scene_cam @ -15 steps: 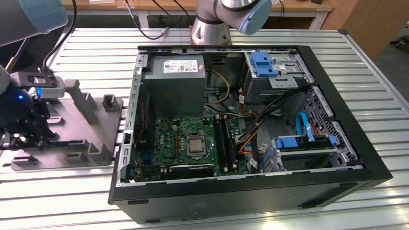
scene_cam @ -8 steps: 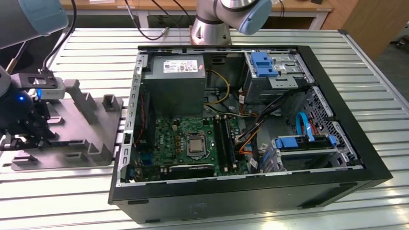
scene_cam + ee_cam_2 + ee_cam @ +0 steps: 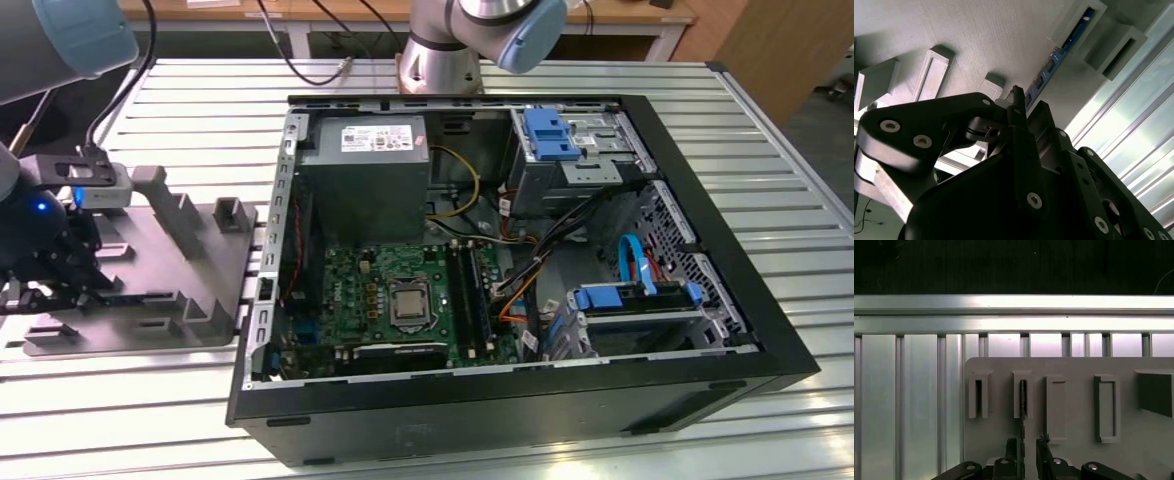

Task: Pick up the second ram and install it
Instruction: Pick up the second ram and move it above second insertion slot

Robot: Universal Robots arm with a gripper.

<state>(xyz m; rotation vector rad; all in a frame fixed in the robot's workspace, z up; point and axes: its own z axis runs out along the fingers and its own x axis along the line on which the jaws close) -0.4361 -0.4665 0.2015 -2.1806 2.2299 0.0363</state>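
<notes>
First wrist view: hand (image 3: 1026,441) straddles half-hidden second ram (image 3: 1023,396).

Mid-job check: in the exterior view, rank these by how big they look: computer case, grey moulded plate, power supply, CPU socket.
Largest to smallest:
1. computer case
2. grey moulded plate
3. power supply
4. CPU socket
The plate covers more of the picture than the power supply, but their distances from the camera may differ.

This looks like a robotics lab or workshop to me: a robot arm's base (image 3: 441,55) stands on a slatted aluminium table (image 3: 761,140), an opened computer case (image 3: 534,410) lies on it, and wooden benches (image 3: 360,10) and loose cables (image 3: 310,70) sit behind.
</notes>
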